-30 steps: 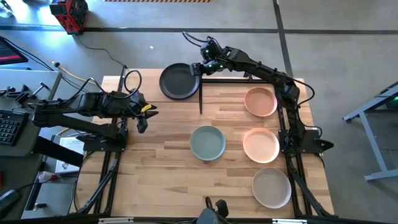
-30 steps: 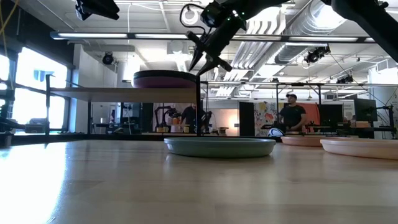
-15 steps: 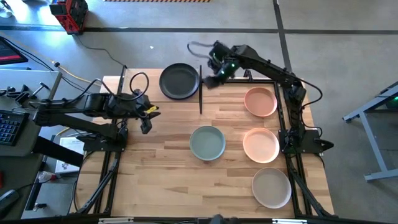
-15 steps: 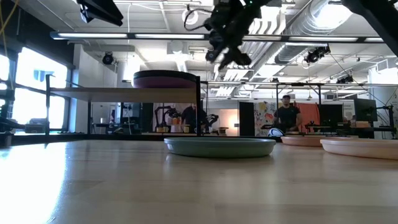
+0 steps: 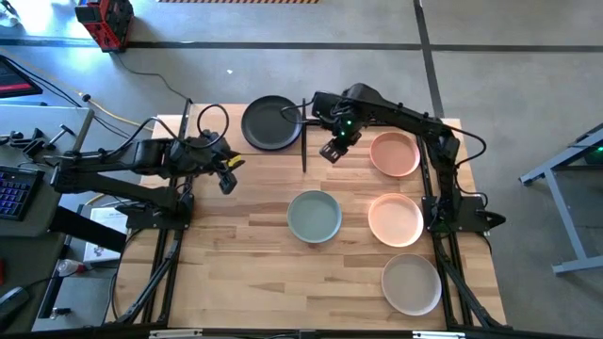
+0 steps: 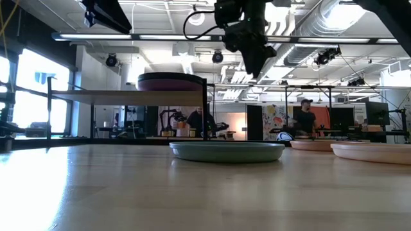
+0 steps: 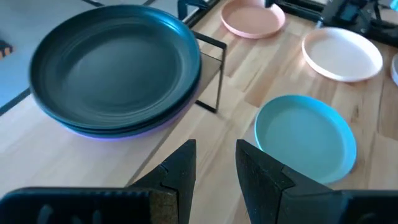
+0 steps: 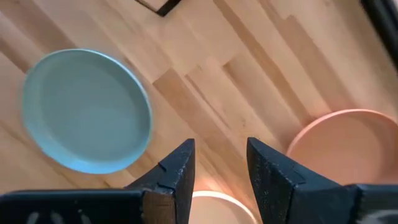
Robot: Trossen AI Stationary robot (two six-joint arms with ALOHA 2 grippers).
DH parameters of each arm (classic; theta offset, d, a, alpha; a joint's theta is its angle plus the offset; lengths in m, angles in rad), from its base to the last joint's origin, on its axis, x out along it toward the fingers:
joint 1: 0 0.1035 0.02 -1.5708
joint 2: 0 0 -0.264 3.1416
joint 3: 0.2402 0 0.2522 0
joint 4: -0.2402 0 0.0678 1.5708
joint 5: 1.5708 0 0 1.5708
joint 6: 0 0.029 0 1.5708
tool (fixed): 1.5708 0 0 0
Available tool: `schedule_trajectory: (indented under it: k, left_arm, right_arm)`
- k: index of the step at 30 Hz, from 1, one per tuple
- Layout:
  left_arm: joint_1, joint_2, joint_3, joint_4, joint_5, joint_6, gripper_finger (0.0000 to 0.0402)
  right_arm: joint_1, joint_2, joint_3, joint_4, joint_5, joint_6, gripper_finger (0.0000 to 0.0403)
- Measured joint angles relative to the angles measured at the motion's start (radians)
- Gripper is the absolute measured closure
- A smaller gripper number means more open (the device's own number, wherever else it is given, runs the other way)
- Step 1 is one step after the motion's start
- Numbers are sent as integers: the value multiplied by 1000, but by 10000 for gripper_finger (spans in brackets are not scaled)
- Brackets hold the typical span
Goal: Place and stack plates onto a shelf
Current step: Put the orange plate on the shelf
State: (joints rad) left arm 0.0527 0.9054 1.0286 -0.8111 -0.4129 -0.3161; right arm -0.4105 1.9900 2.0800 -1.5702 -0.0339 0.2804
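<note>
Presently the right hand [image 5: 332,151] hangs open and empty at the peach plate's [image 5: 395,153] nine o'clock, evidently positioned for pickup. Black plate [image 5: 271,122] tops the shelf [image 6: 128,96] stack; left hand [image 5: 225,176] waits open, empty.

Grey concrete floor [image 5: 528,56] surrounds the table, bright windows [image 6: 29,90] glow at one side, and exposed ducts [image 6: 302,25] run beneath the ceiling.

Bright, even overhead light. Ceiling strip lamps [image 6: 160,37] glare and a window [image 6: 29,90] blows out white in the low view, where the near tabletop [image 6: 128,192] is soft. Shadows are faint.
</note>
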Motion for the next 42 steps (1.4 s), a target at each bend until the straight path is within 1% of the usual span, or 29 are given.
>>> schedule_trajectory:
  k: [3, 9, 13, 18, 25, 34, 40, 42]
  left_arm:
    - [18, 0, 0, 0, 0, -27, 298]
    - [46, 0, 0, -1, 3, -55, 298]
    - [63, 0, 0, -5, 10, -115, 298]
    - [86, 0, 0, -17, 11, -177, 298]
    - [116, 0, 0, -27, 10, -191, 298]
    - [167, 0, 0, -27, 9, -206, 298]
    - [219, 0, 0, -26, 9, -205, 298]
    - [233, 0, 0, -26, 9, -205, 298]
  right_arm:
    - [6, 0, 0, -1, 35, -10, 279]
    - [-2, 0, 0, -1, 39, -46, 279]
    - [-10, 0, 0, -1, 65, -44, 279]
    - [-10, 0, 0, -1, 85, -19, 279]
    - [5, -9, -1, -1, 77, 54, 279]
    - [46, -89, -1, -1, 76, 156, 279]
    - [61, -169, -7, 2, 155, 192, 279]
    - [59, -229, -67, 4, 186, 213, 279]
